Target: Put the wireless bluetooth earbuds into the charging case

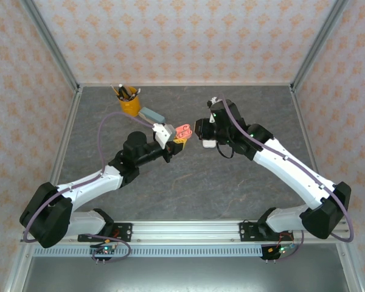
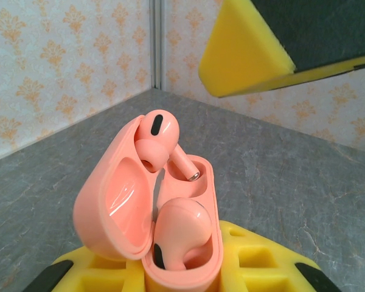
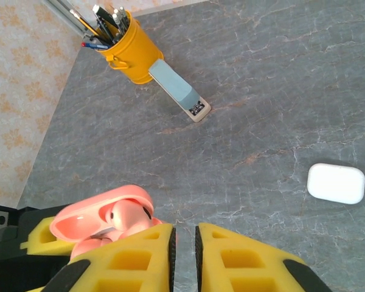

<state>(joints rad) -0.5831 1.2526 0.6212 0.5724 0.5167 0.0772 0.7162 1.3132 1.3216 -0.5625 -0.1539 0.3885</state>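
Observation:
My left gripper [image 2: 182,271] is shut on the base of a salmon-pink charging case [image 2: 109,207], held up off the table with its lid open. One pink earbud [image 2: 179,234] sits in the near slot. A second pink earbud [image 2: 157,137] leans tilted over the far slot, with its stem tip just inside. From above, the pink case [image 1: 182,131] hangs between the two arms. My right gripper [image 3: 185,234] is slightly open with nothing between its fingers, just right of the pink case [image 3: 91,213]. One of its yellow fingers [image 2: 249,48] hovers above the case.
A white charging case [image 3: 336,182] lies closed on the grey table [image 1: 170,194], partly under the right gripper [image 1: 202,135]. At the back left stand a yellow cup of pens [image 1: 129,103] and a grey block [image 1: 152,114]. Patterned walls enclose the table.

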